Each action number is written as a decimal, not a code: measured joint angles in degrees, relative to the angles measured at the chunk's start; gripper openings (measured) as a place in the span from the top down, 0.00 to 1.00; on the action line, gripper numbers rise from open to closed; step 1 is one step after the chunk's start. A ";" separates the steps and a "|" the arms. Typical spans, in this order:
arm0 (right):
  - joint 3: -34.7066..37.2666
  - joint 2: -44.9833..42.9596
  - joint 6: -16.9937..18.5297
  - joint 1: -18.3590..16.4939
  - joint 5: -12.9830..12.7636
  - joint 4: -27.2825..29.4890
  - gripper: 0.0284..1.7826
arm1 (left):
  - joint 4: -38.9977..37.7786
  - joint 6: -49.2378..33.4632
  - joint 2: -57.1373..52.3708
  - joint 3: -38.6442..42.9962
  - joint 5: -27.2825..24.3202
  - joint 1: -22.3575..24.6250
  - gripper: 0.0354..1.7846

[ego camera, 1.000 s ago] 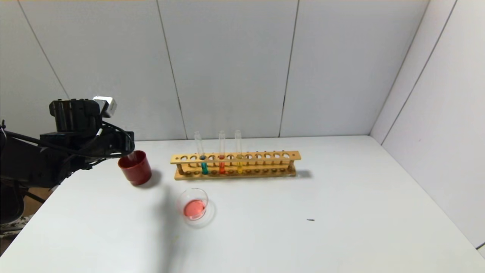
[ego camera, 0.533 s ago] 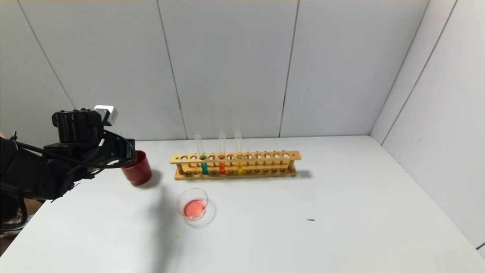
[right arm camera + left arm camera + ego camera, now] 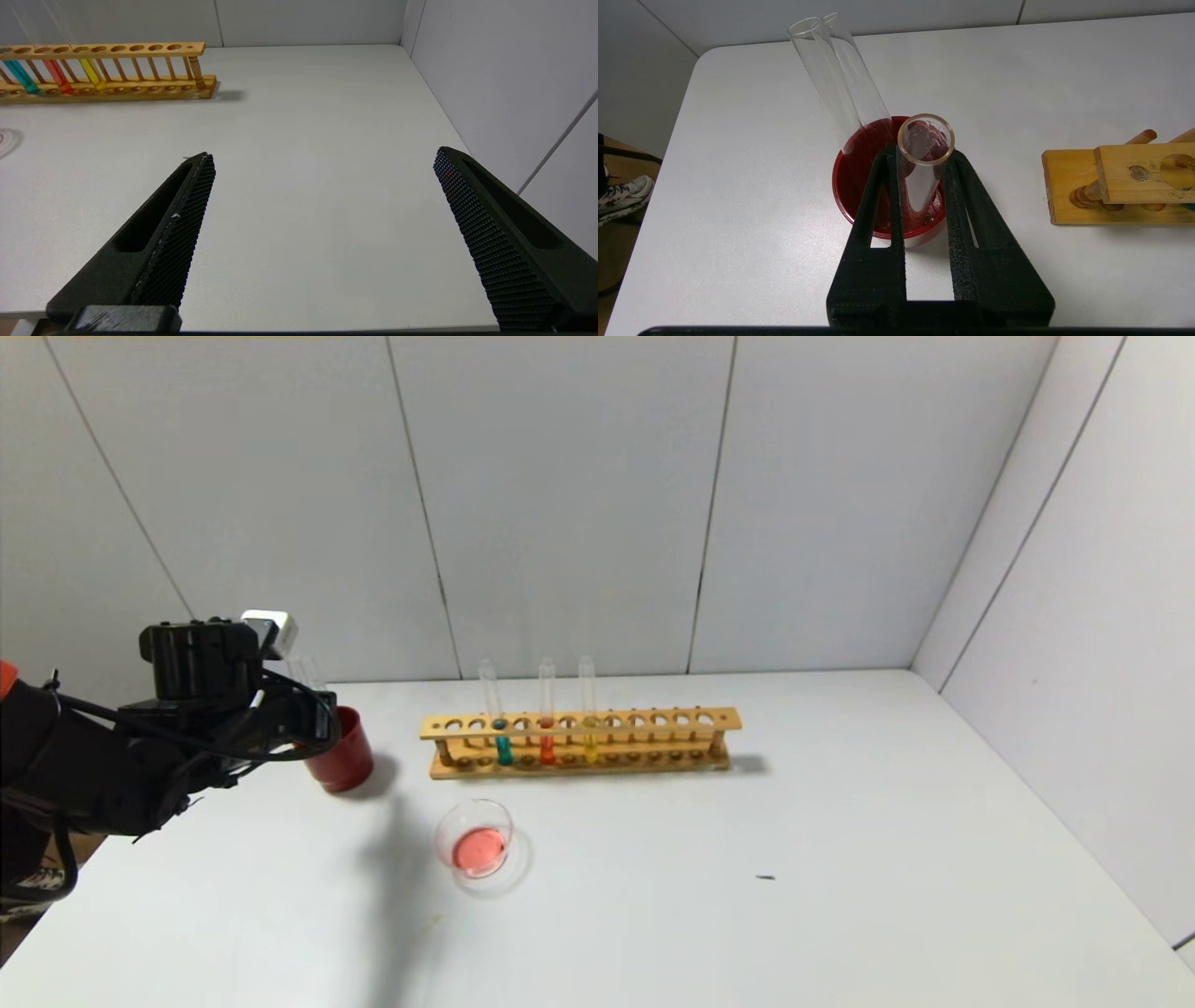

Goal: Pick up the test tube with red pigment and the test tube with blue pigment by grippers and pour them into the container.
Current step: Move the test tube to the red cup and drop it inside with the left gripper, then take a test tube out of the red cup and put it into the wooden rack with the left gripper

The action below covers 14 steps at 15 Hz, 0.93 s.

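At the left edge of the head view, the left gripper (image 3: 922, 186) pinches an emptied test tube (image 3: 923, 163) over the dark red cup (image 3: 341, 756), where two other empty tubes lean; mid-frame, the glass dish (image 3: 478, 845) holds pink liquid; behind it, the blue-pigment tube (image 3: 502, 742) stands in the wooden rack (image 3: 653, 723); the right gripper (image 3: 322, 228) is spread wide.

The left arm (image 3: 84, 770) is black and bulky, draped with looping black cables, topped by a blocky wrist housing (image 3: 198, 658) bearing a small white-grey box (image 3: 273, 629). Both grippers' fingers (image 3: 180, 233) are black, tapered, slotted, with cross-hatched textured pads.
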 joint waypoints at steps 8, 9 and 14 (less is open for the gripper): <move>0.00 0.00 0.00 0.00 0.00 0.02 0.04 | -0.06 -0.04 -1.38 0.45 -1.02 0.07 0.46; 0.00 0.00 0.02 0.00 -0.02 0.00 0.04 | -0.06 -0.01 -1.79 0.44 -1.02 0.13 0.35; 0.00 0.00 0.02 0.00 0.00 0.02 0.04 | 0.00 0.29 -4.38 0.00 -1.08 0.82 0.05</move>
